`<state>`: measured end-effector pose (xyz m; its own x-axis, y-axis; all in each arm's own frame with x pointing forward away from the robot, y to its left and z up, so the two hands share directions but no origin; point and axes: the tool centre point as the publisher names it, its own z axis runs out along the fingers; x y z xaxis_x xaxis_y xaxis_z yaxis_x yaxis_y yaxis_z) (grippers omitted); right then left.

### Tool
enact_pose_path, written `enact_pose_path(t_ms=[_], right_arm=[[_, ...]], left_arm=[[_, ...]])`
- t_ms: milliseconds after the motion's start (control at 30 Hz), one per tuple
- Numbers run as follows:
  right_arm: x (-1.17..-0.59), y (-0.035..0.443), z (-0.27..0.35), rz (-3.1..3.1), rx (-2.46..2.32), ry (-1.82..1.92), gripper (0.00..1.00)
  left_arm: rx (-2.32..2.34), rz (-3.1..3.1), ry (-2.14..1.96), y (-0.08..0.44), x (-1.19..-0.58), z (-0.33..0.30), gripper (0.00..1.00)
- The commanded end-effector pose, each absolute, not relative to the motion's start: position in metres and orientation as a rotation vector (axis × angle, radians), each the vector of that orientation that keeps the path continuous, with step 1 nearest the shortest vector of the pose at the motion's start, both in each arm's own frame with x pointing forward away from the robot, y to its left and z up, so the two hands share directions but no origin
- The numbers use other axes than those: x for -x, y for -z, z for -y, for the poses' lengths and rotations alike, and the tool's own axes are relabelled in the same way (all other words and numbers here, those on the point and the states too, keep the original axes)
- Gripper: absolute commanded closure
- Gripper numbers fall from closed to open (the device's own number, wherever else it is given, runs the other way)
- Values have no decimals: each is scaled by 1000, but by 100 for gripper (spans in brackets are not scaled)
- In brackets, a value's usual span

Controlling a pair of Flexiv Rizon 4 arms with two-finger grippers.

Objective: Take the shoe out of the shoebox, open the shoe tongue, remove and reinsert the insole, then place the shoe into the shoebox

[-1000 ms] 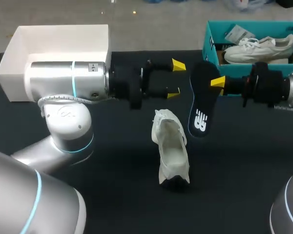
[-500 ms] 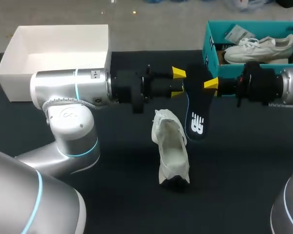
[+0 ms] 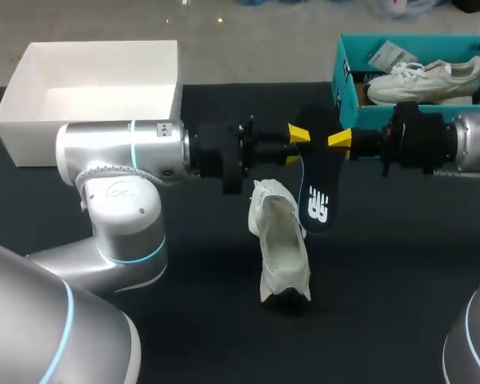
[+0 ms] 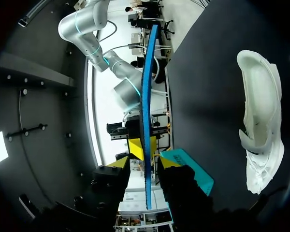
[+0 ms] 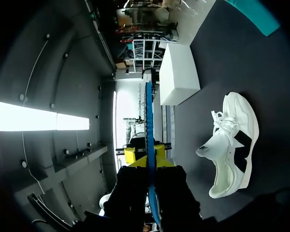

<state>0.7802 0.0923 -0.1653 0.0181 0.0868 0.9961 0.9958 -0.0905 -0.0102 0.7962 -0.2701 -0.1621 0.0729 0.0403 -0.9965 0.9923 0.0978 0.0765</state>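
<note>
A black insole [image 3: 316,188] with a blue edge hangs above the table, its upper end pinched in my right gripper [image 3: 340,142], which is shut on it. My left gripper [image 3: 295,146] faces it from the other side. In the left wrist view the insole [image 4: 146,106] stands edge-on between the left gripper's [image 4: 144,163] fingers, with a gap on each side. The right wrist view shows the insole [image 5: 150,121] running out of my right gripper [image 5: 149,162]. The white shoe [image 3: 281,248] lies on the dark table under the insole, also seen as the shoe [image 5: 232,145] and the shoe [image 4: 261,130].
A white shoebox [image 3: 16,88] stands open at the back left, behind my left arm. At the back right a teal box [image 3: 341,76] holds another white shoe [image 3: 424,80]. The dark tabletop [image 3: 384,304] stretches in front of and around the shoe.
My left gripper has advanced to the right and narrowed its fingers around the insole. My right gripper has carried the insole a little to the left to meet it.
</note>
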Motion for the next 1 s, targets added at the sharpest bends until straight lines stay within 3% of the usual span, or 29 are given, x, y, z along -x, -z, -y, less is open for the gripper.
enact_pose_path(t_ms=[33, 300, 500, 567, 1000], right_arm=[[-776, 165, -92, 1219, 1350, 1222, 100], [-776, 166, -94, 1217, 1344, 1220, 100], [-775, 165, -93, 1210, 1346, 1231, 100], [-776, 165, -89, 1234, 1362, 1250, 0], [-779, 177, -17, 1472, 1626, 1263, 0]], left_arm=[[-1196, -1240, 1040, 163, -796, 275, 73], [-1181, -1244, 1023, 164, -797, 278, 100], [-1173, -1254, 1028, 167, -797, 279, 100], [-1160, -1265, 1050, 166, -795, 279, 100], [-1146, -1344, 1157, 153, -780, 256, 100]])
